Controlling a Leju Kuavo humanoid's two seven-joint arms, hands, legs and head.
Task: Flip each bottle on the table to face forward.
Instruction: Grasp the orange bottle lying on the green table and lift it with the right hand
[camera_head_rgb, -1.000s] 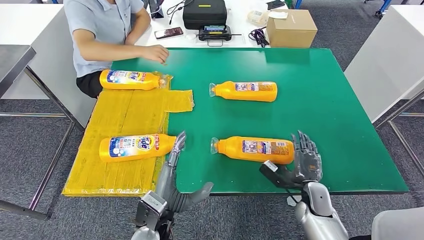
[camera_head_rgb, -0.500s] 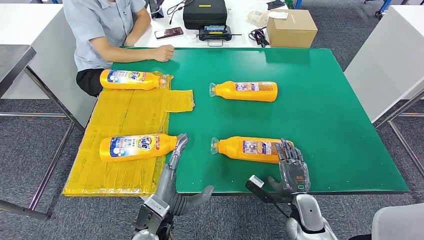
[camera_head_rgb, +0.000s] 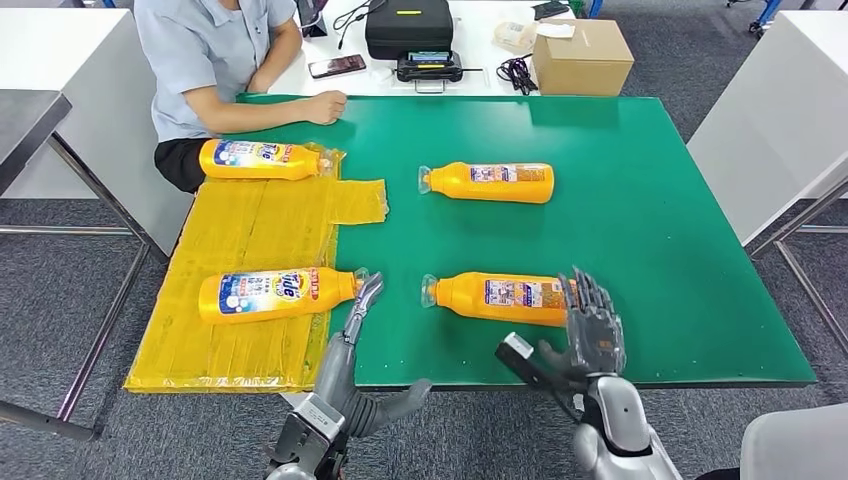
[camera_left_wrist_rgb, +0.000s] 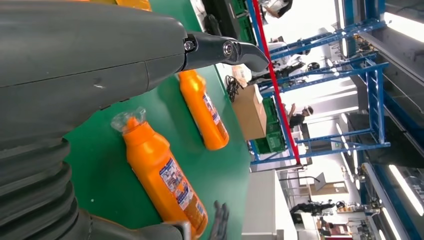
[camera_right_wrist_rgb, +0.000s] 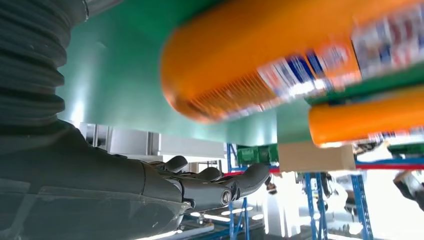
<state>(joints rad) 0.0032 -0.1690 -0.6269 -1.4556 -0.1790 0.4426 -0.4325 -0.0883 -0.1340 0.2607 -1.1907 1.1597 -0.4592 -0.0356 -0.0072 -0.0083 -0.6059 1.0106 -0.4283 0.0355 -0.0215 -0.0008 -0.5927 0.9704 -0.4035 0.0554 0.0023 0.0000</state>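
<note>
Right hand (camera_head_rgb: 592, 325) shifted slightly right since half a second ago, fingers spread and holding nothing at the base of the near right bottle (camera_head_rgb: 500, 298) lying on the green table (camera_head_rgb: 680, 250) — left hand (camera_head_rgb: 362, 300) also spread, fingertips by the near left bottle (camera_head_rgb: 272, 294) — two more bottles lie farther back.

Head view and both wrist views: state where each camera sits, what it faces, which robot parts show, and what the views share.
Head view: high on the body, looking down on the green table with four orange bottles; left hand and right hand show.
Left wrist view: behind the left hand, facing across the table; grey cover and a dark finger show.
Right wrist view: behind the right hand, low at the table edge; cover and fingers show.
Shared: all three show the near right bottle.
</note>
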